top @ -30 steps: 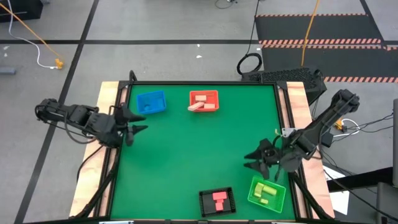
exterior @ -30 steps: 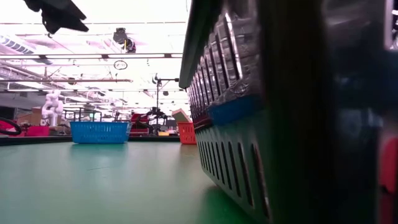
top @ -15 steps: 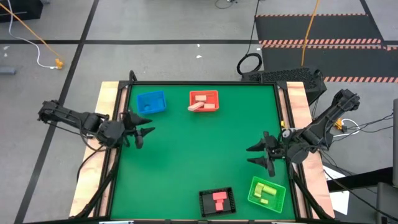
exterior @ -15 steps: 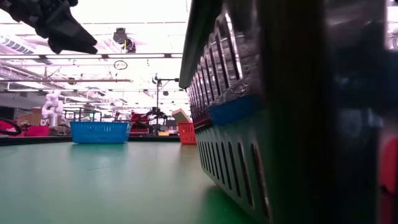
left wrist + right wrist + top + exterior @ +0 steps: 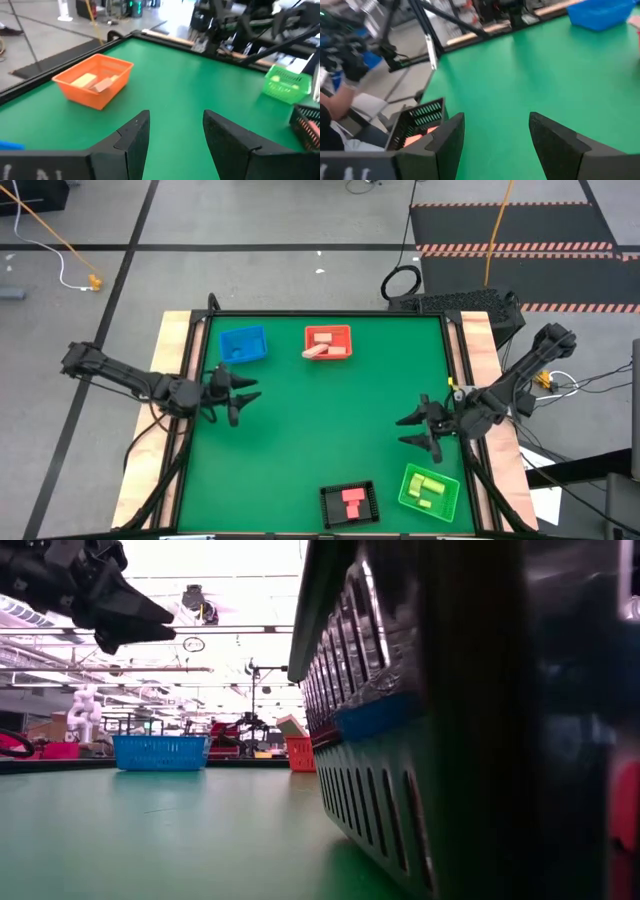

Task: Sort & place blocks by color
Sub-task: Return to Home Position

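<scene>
Table: green top, wooden side strips, four small trays on it.

Left gripper: over the left part of the table, just on the near side of the blue tray. It points toward the table's middle, its fingers spread wide with nothing between them.

Right gripper: over the right part of the table, just beyond the green tray. It points toward the table's middle, jaws wide apart and empty.

Blue tray: far left of the table. Any blue blocks inside cannot be told from the tray itself.

Red tray: far edge, just right of the blue tray, apart from it. It holds the tan blocks. The longest rests tilted on the tray's rim, sticking out over its near left edge, and has its long axis running left to right across the table, slightly tilted.

Black tray: near edge, centre. It holds the pink block, lying flat with its long axis running from the near edge toward the far edge. It may be two pieces.

Green tray: near right corner, set at an angle. It holds the yellow-green blocks, lying flat. The larger bar lies slanted, roughly in line with the tray's sides.

Gloved hand: a person's, in the right wrist view, beyond the table's edge.
</scene>
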`<state>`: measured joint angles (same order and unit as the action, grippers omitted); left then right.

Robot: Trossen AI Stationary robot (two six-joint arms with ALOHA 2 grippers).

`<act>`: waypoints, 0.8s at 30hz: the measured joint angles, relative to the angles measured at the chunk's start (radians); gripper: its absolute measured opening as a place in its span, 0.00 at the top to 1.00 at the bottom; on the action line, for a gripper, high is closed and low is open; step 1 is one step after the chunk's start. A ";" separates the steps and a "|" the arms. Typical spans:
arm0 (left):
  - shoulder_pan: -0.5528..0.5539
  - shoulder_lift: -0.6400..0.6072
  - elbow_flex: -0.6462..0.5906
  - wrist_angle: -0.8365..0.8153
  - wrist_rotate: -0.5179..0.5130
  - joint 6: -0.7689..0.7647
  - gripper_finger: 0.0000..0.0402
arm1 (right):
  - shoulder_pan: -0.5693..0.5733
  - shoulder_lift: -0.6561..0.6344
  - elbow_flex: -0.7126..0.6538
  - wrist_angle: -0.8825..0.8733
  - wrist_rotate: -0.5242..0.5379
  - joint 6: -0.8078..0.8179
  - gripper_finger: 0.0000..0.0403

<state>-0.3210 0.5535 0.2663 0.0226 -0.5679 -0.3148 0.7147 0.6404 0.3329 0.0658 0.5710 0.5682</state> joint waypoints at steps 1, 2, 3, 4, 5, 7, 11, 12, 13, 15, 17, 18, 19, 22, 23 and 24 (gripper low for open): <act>0.000 0.001 -0.022 0.044 0.002 0.006 0.54 | 0.000 -0.010 -0.024 0.042 -0.001 -0.017 0.47; 0.000 0.001 -0.045 0.089 0.009 0.014 0.54 | 0.000 -0.019 -0.050 0.087 -0.001 -0.034 0.47; 0.000 0.001 -0.069 0.138 0.015 0.027 0.54 | 0.000 -0.027 -0.075 0.127 -0.001 -0.051 0.47; 0.000 0.001 -0.091 0.184 0.018 0.040 0.54 | 0.000 -0.034 -0.100 0.167 -0.001 -0.063 0.47; 0.000 0.001 -0.110 0.222 0.019 0.050 0.54 | 0.000 -0.042 -0.126 0.208 -0.009 -0.072 0.47; 0.000 0.001 -0.143 0.290 0.019 0.077 0.54 | 0.000 -0.052 -0.175 0.297 -0.039 -0.089 0.47; 0.002 0.001 -0.189 0.373 0.018 0.095 0.54 | 0.000 -0.059 -0.264 0.462 -0.052 -0.123 0.47; 0.002 0.000 -0.200 0.389 0.018 0.097 0.54 | 0.000 -0.059 -0.280 0.482 -0.052 -0.132 0.47; 0.002 0.001 -0.212 0.408 0.017 0.100 0.54 | 0.000 -0.059 -0.292 0.512 -0.051 -0.141 0.47; 0.003 0.001 -0.234 0.440 0.017 0.099 0.54 | 0.000 -0.059 -0.311 0.530 -0.047 -0.144 0.47; 0.006 0.001 -0.254 0.460 0.017 0.096 0.54 | 0.000 -0.058 -0.313 0.530 -0.046 -0.152 0.47; 0.009 0.001 -0.257 0.448 0.013 0.094 0.54 | 0.000 -0.058 -0.313 0.529 -0.046 -0.167 0.47; 0.011 0.002 -0.257 0.439 0.005 0.088 0.54 | 0.000 -0.057 -0.313 0.532 -0.046 -0.186 0.47; 0.022 0.003 -0.257 0.414 -0.048 0.075 0.54 | -0.001 -0.057 -0.314 0.544 0.004 -0.263 0.47; 0.026 0.002 -0.257 0.413 -0.070 0.079 0.54 | -0.001 -0.057 -0.314 0.544 0.037 -0.288 0.47; 0.033 0.002 -0.257 0.413 -0.096 0.090 0.54 | -0.002 -0.057 -0.314 0.544 0.076 -0.310 0.47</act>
<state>-0.2883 0.5560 0.0097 0.4359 -0.6640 -0.2251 0.7132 0.5831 0.0185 0.6103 0.6473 0.2581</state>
